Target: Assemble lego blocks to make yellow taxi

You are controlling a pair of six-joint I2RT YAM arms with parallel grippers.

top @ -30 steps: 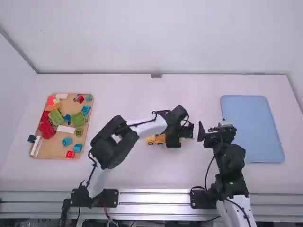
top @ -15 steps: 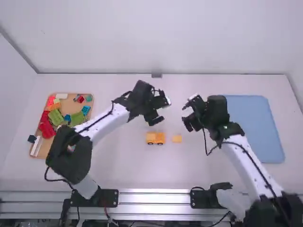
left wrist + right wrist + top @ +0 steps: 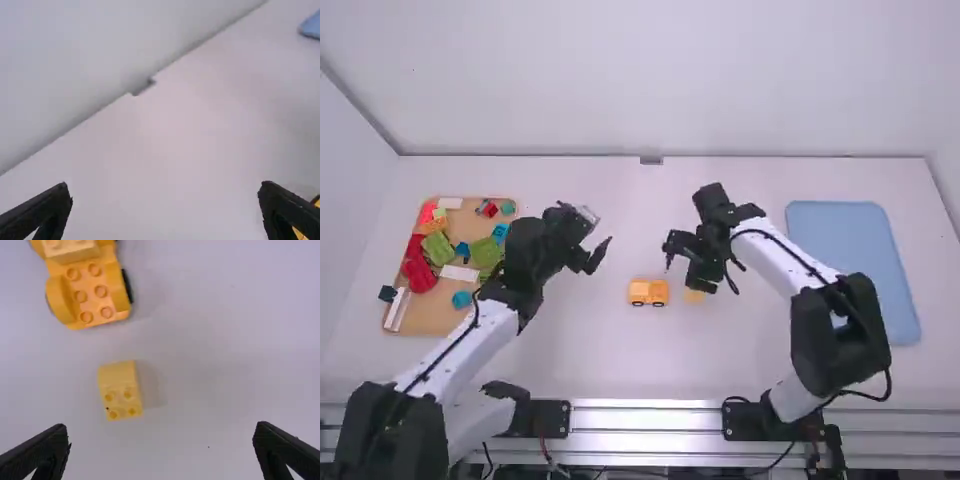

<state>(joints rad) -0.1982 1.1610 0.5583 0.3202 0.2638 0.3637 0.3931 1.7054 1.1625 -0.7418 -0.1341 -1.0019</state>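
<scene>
- Left gripper (image 3: 603,256): open, empty; has shifted toward the tray (image 3: 438,318).
- Right gripper (image 3: 686,279): open; has moved in over the small yellow block (image 3: 120,390).
- Yellow car body (image 3: 648,292): unmoved, near that block.

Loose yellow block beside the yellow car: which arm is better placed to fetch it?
Right, I'd judge: the right gripper hovers open near the loose block, while the left gripper hangs open farther off, between the car and the tray.

In the high view, the left hand (image 3: 601,255) has been drawn toward nine o'clock, away from the small yellow block (image 3: 121,390), above which the right hand (image 3: 686,274) has been brought from three o'clock.
</scene>
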